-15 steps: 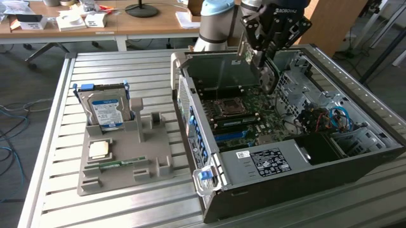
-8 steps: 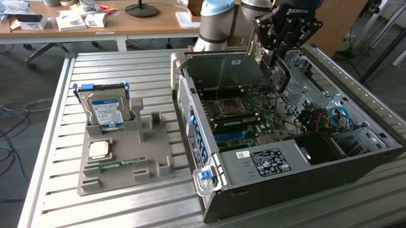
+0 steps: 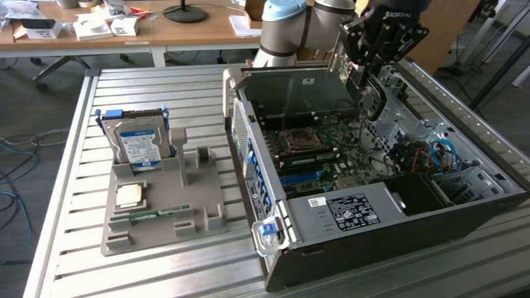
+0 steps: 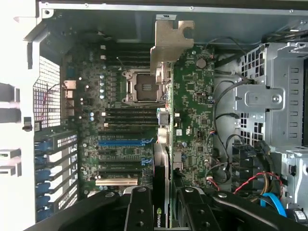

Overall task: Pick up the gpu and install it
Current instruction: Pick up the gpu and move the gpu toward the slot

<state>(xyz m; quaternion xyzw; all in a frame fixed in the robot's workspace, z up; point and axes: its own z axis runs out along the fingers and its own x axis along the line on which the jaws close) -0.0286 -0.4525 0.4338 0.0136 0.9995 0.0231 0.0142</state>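
Nearest, at the exterior view's left on the bench (image 3: 66, 205), a gray holder (image 3: 149, 239) with 1 hard drive (image 3: 139, 139) standing upright, probably for easy grasping. Further, the open computer case (image 3: 331, 267), laid on its side to expose the motherboard (image 4: 192, 110). Farthest, over that board, pincer (image 4: 163, 204) pinching the gpu (image 4: 166, 144) edge-down, bracket (image 4: 171, 41) toward the case wall, seemingly for lining up with a slot; apparently not yet seated.

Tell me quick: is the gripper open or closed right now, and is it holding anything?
Gripper: closed, holding the graphics card edge-on over the motherboard in the open computer case.
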